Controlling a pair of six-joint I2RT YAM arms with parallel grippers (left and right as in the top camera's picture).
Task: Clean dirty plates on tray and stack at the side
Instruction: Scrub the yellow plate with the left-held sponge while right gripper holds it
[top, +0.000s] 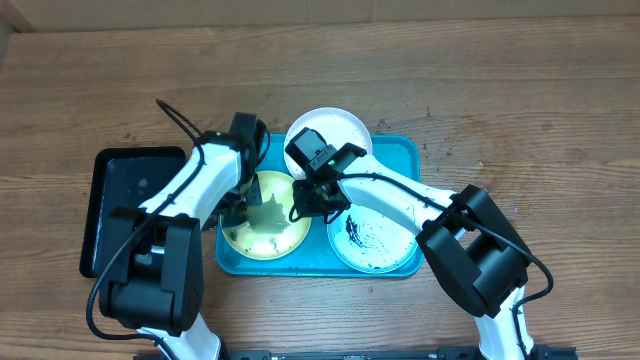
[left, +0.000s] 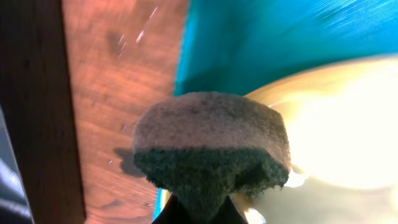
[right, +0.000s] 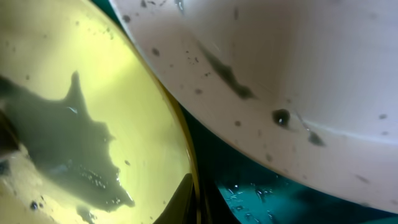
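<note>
The turquoise tray (top: 405, 150) holds the yellow-green plate (top: 262, 225) at left and the light-blue plate (top: 375, 245), smeared black, at right. The white plate (top: 335, 128) rests at the tray's far rim. My left gripper (top: 238, 207) is shut on a brown and dark green sponge (left: 211, 143) at the yellow-green plate's left edge (left: 336, 137). My right gripper (top: 305, 203) is shut on that plate's right rim (right: 196, 199). The plate's wet centre (right: 93, 93) fills the left of the right wrist view. A pale speckled plate (right: 298, 68) lies beside it.
A narrow black tray (top: 125, 205) lies on the wooden table left of the turquoise tray, close to my left arm; its edge shows in the left wrist view (left: 31, 112). Bare wood (top: 500, 80) extends behind and to the right.
</note>
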